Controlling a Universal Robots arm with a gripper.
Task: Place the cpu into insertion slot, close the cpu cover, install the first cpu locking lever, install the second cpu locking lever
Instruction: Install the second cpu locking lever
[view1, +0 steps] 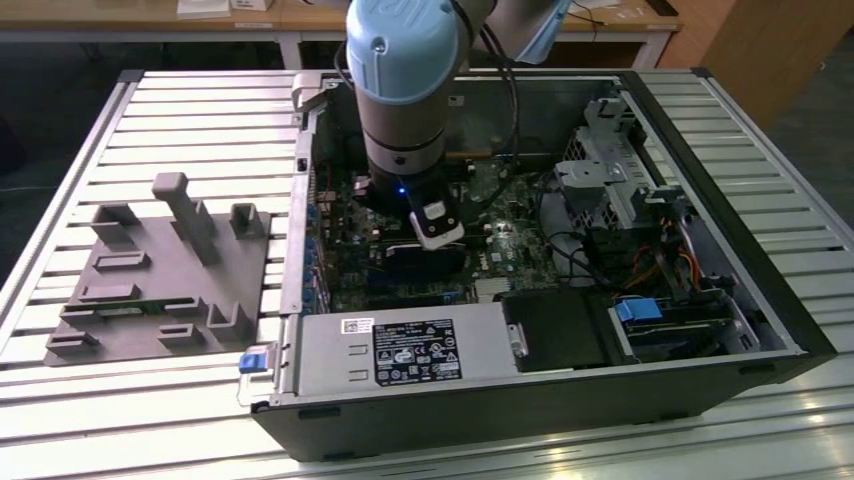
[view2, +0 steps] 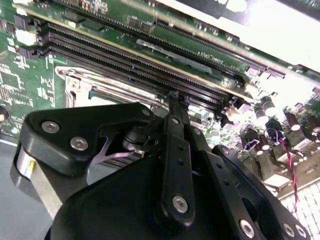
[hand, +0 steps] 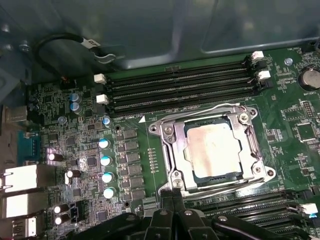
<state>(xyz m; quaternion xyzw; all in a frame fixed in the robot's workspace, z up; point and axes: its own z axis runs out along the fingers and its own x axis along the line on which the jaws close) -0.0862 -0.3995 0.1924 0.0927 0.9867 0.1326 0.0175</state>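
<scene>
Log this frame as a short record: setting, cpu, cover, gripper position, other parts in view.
setting: open computer case on a slatted table
cpu: seated in the insertion slot, silvery top showing
cpu cover: down around the chip
gripper: low over the green board, at the socket's edge
other: long black slots beside the socket; grey fixture on the table

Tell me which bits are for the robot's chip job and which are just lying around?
For the job:
- square silvery metal-topped cpu, sitting in its socket
- thin silvery metal cpu cover framing it
- black gripper, right beside the socket

Just lying around:
- grey plastic fixture block
- long black memory slots
- blue-clipped drive bay
</scene>
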